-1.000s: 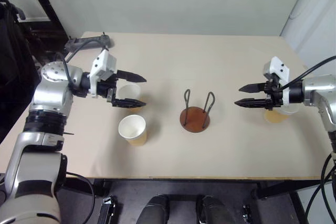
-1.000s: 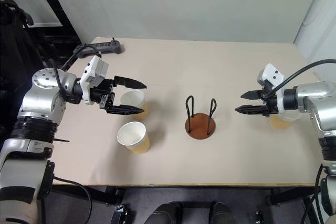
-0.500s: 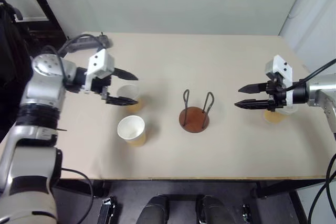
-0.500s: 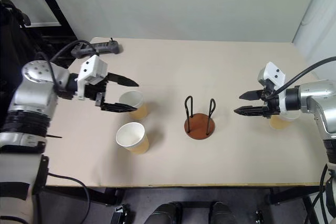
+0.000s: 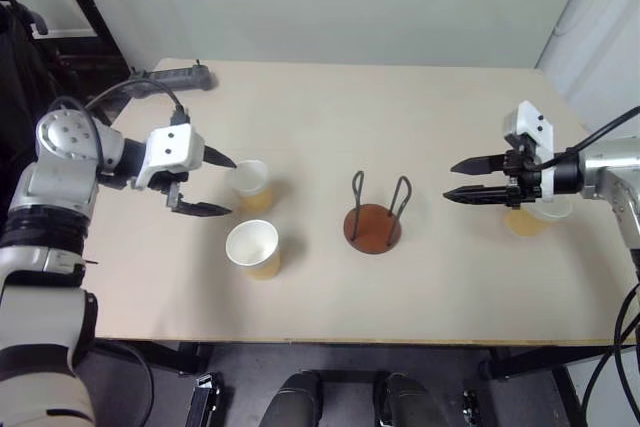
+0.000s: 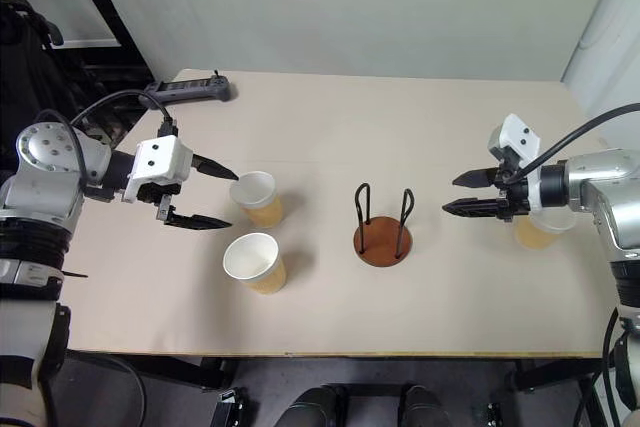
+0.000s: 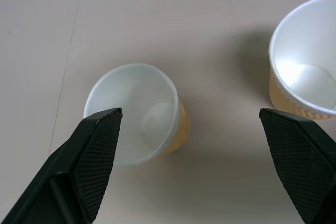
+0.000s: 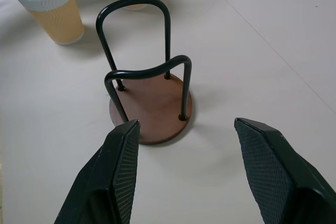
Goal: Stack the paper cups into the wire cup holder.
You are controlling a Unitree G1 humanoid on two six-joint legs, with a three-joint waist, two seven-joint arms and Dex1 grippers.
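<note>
Two paper cups stand upright left of centre: a far cup (image 5: 250, 184) and a near cup (image 5: 253, 248). A third cup (image 5: 528, 219) sits at the right, partly hidden behind my right hand. The wire cup holder (image 5: 372, 227), with its brown disc base and two dark loops, stands empty mid-table. My left gripper (image 5: 230, 187) is open just left of the far cup, holding nothing. In the left wrist view one cup (image 7: 139, 111) lies ahead between the fingers (image 7: 94, 150). My right gripper (image 5: 449, 180) hovers open and empty, right of the holder (image 8: 152, 103) and pointing at it.
A dark grey bar-shaped device lies at the table's back left corner. The beige table (image 5: 400, 287) has bare surface in front of the holder. A wall runs along the far edge.
My left gripper has drawn back to the left, from around the far cup to beside it, and has tipped downward. The right gripper and the cups have not moved.
</note>
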